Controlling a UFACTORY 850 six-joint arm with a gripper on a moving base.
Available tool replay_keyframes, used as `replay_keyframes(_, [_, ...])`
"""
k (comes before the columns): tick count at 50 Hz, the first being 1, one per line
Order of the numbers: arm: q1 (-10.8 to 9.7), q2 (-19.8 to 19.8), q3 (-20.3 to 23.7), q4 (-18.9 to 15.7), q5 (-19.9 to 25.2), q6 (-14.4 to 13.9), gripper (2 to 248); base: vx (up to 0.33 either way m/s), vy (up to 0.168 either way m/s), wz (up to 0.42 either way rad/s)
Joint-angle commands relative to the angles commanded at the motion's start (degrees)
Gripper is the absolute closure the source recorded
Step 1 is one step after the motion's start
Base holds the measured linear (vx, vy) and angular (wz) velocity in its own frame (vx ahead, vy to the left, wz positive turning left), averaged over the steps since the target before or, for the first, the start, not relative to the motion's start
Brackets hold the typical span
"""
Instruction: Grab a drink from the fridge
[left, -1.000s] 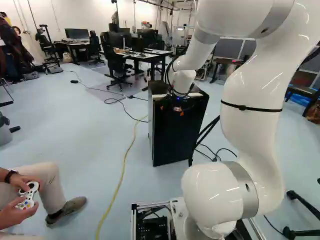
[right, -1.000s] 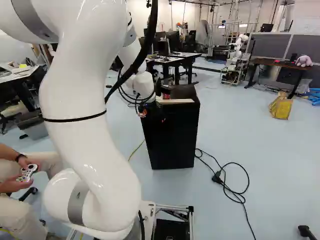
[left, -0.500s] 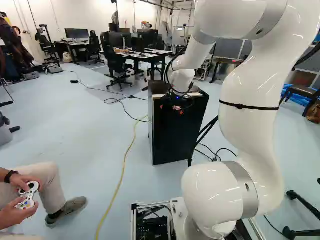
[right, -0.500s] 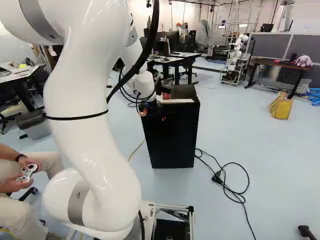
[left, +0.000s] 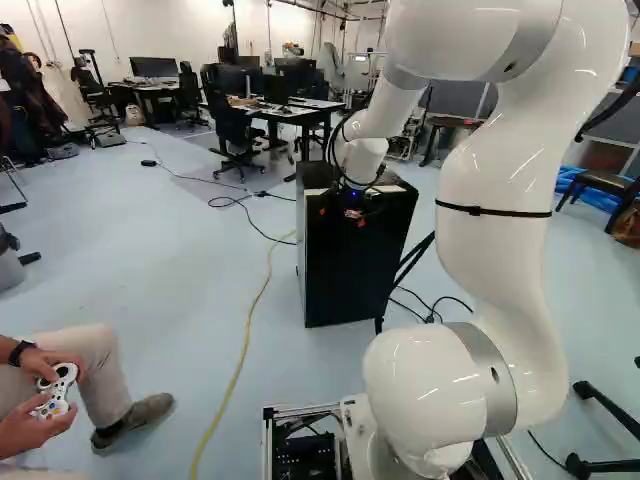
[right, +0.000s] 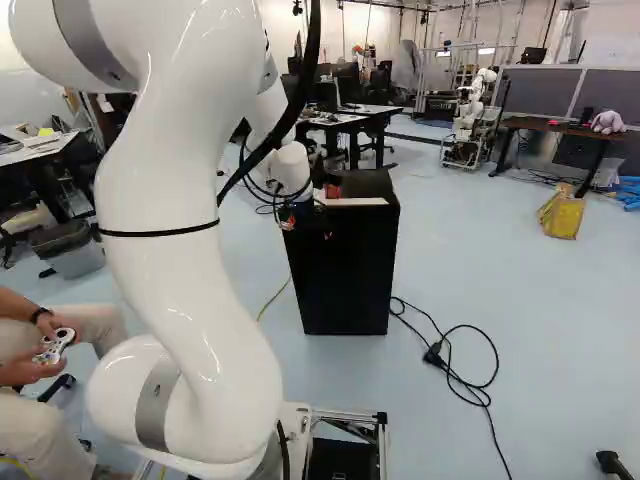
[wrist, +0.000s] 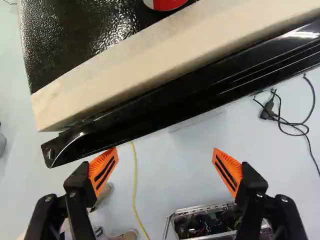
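Easing one finger of the spread, empty gripper (wrist: 165, 171) behind the door (wrist: 200, 92) is probably best done slowly; the fridge (right: 350, 270) is seen at twelve o'clock from the base (left: 305, 455), any drink inside hidden.

The wrist view's edge cut off the red, silver-rimmed metal can (wrist: 166, 4). Both base views cropped the glossy white arm (left: 505, 240).

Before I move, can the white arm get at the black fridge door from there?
Likely yes: its open, orange-padded fingers look close to the door, with nothing visible in the way.
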Motion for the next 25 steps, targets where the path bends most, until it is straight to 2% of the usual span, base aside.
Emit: replay_keyframes(25, [0.03,-1.03,-1.35,0.0,0.0,0.0,3,0.0,0.0,0.0])
